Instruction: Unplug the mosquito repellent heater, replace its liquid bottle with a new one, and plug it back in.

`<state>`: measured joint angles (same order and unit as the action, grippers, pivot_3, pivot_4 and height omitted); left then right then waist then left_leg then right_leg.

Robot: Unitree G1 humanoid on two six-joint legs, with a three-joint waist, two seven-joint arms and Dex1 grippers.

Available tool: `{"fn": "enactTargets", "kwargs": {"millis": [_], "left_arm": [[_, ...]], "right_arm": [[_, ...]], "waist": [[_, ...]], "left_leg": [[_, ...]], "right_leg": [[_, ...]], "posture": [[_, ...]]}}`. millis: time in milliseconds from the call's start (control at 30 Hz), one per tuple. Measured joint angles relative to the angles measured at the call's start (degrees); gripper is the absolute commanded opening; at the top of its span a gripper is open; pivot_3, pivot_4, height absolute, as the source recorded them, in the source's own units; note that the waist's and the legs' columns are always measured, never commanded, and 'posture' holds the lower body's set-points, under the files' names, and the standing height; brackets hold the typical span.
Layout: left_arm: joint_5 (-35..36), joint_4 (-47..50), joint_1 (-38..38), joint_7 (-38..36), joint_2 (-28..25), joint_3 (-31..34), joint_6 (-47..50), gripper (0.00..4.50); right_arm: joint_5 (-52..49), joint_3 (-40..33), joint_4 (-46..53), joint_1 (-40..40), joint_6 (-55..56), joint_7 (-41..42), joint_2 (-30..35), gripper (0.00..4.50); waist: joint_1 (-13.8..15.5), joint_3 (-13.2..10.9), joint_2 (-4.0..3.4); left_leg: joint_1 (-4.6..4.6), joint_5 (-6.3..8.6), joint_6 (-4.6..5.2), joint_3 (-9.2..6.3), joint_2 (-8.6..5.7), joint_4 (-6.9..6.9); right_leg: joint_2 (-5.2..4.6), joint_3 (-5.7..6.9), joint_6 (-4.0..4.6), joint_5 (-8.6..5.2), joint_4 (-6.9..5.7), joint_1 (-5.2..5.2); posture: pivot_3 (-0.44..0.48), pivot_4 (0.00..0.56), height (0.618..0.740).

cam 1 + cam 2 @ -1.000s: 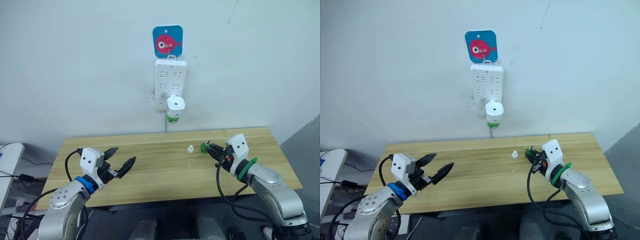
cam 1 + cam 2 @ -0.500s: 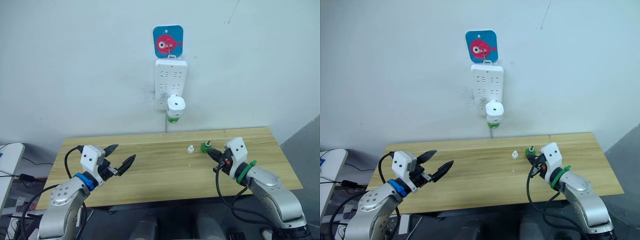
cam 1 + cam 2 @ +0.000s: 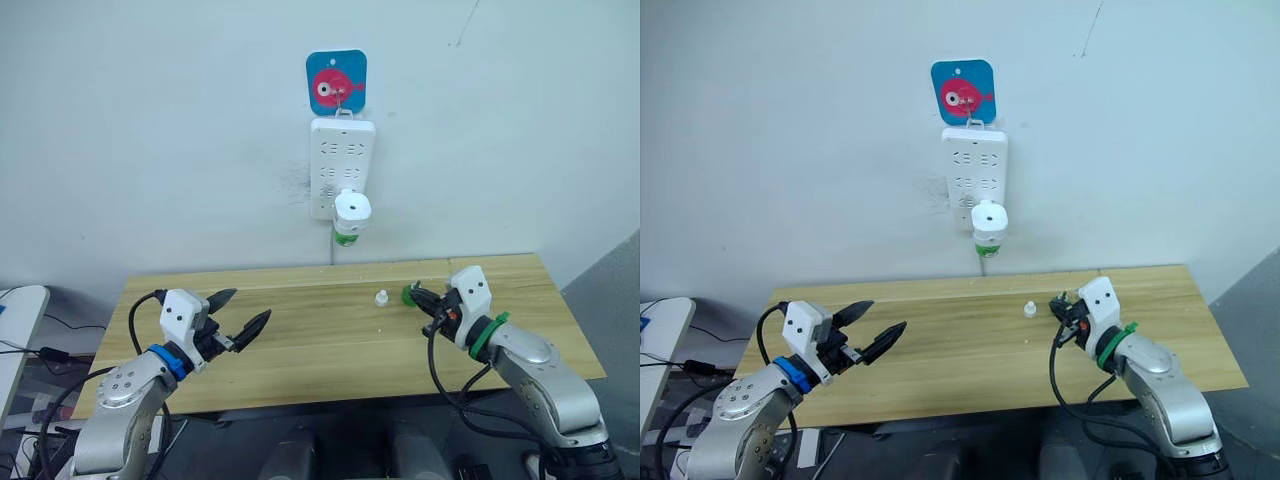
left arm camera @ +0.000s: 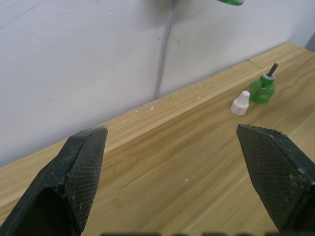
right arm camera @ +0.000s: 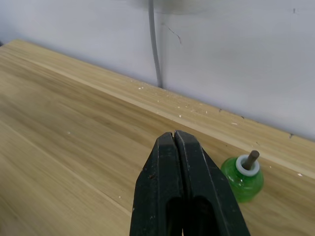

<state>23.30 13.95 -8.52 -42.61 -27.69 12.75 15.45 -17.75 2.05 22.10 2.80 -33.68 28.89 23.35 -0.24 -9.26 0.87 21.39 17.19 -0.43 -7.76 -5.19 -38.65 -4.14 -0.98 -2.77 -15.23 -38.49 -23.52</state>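
The two eye views look forward and down from the head, taking in the whole surface [image 3: 320,330] across mid frame and the strip [image 3: 341,165] on the wall at upper centre. Each wrist view sits low and close over the surface, facing the wall along its own hand. All four share the green bottle [image 5: 244,178], which stands far off in the left wrist view and near in the right.
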Motion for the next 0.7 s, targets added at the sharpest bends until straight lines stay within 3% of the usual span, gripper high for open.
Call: {"fn": "enactTargets", "kwargs": {"millis": [333,700], "left_arm": [[5.46,4.33,11.03,-7.21,-7.76,-1.24,3.66,4.50],[5.31,1.32,21.64,-11.14,-7.95,-7.97,3.82,4.50]], "right_arm": [[-3.52,2.96,1.23,12.64,-4.49,0.79,-3.54,0.03],[-3.12,5.36,-3.96,20.47,-4.20,-0.49,-9.37,0.03]], "waist": [[0.06,-0.32,-0.05],[-0.02,-0.32,-0.04]], "left_leg": [[0.02,-0.11,-0.19,-0.02,-0.02,0.17],[0.01,-0.15,-0.25,0.01,0.01,0.64]], "right_leg": [[0.01,0.03,0.01,0.01,0.16,-0.03],[0.01,0.01,0.08,0.06,0.46,-0.19]], "posture": [[0.038,0.178,0.740],[0.038,0.178,0.740]]}}
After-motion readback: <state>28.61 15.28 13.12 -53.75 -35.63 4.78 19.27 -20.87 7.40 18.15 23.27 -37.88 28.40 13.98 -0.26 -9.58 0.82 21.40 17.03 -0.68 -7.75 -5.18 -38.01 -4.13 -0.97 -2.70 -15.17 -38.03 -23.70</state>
